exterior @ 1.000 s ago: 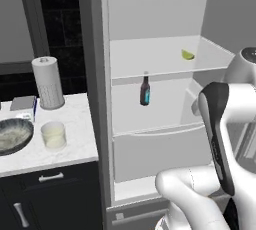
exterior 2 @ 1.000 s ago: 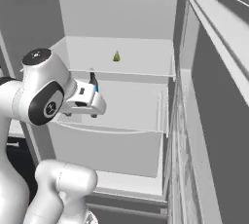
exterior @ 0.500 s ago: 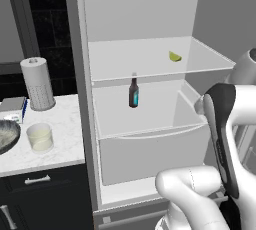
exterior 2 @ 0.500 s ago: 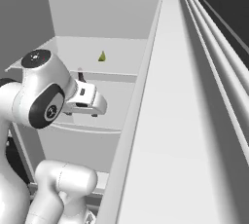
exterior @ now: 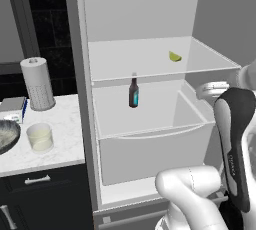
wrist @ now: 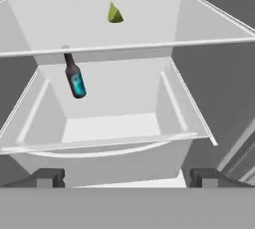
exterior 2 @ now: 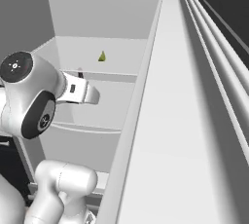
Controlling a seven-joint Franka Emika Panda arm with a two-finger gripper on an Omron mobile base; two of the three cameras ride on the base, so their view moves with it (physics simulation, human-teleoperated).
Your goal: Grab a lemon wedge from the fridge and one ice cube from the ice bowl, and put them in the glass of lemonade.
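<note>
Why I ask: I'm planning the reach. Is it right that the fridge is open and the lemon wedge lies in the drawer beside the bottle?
Not quite. The fridge is open, but the lemon wedge lies on the shelf above the drawer, as the hand view shows. The bottle is lower, at the drawer's back.

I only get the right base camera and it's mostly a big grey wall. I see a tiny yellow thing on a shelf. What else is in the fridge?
Observer: A small dark bottle with a teal label stands below the lemon wedge, above the drawer.
Operator: Is the robot's hand holding anything?
Observer: No. In the hand view the hand is open, fingertips spread wide, nothing between them.
Operator: Where's the lemonade?
Observer: The glass of lemonade sits on the marble counter left of the fridge, in front of a paper-towel roll.
</note>
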